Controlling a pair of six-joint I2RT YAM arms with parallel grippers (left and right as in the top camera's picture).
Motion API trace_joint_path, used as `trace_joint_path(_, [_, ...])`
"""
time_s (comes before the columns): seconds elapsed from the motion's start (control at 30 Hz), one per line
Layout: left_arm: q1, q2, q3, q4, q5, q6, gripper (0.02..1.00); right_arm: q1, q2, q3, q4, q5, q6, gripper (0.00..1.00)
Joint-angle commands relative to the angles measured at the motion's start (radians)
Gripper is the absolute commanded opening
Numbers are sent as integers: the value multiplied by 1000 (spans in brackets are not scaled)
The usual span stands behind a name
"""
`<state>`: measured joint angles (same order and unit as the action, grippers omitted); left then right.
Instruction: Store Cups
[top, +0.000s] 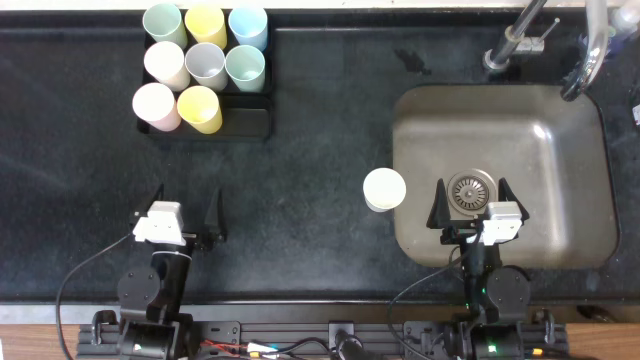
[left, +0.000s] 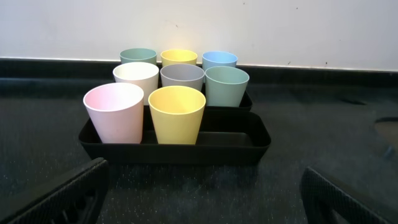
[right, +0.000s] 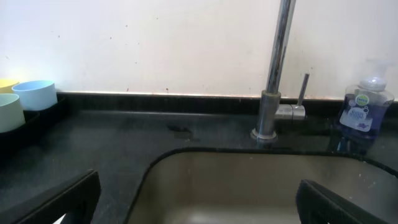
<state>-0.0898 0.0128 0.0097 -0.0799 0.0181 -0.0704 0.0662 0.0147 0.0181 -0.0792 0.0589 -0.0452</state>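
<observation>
A black tray (top: 252, 124) at the counter's back left holds several upright cups, among them a pink cup (top: 156, 105) and a yellow cup (top: 200, 108) in its front row. The front-right slot is bare. In the left wrist view the tray (left: 239, 144) stands straight ahead, pink cup (left: 114, 112) beside yellow cup (left: 177, 114). A loose cream cup (top: 384, 189) stands upright on the counter at the sink's left rim. My left gripper (top: 187, 206) is open near the front edge, well short of the tray. My right gripper (top: 471, 196) is open over the sink, to the right of the loose cup.
A steel sink (top: 560, 130) with a drain (top: 471, 191) fills the right side. A faucet (right: 276, 74) and a soap bottle (right: 365, 107) stand behind it. Black counter (top: 320, 130) lies open between tray and sink.
</observation>
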Motion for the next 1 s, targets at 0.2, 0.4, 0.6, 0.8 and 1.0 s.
trace_joint_path(0.2, [5, -10, -2, -5, -12, 22, 1000, -1, 12, -5, 9, -14, 61, 998])
trace_joint_path(0.4, [5, -10, -2, -5, -12, 22, 1000, -1, 191, 237, -116, -59, 166, 996])
trace_joint_path(0.6, [5, -10, -2, -5, -12, 22, 1000, 0, 484, 722, -625, -77, 142, 998])
trace_joint_path(0.8, [5, -10, -2, -5, -12, 22, 1000, 0, 748, 1082, -938, -95, 119, 998])
trace_joint_path(1.0, [5, -10, -2, -5, -12, 22, 1000, 0, 998, 1311, -1185, -188, 66, 1000])
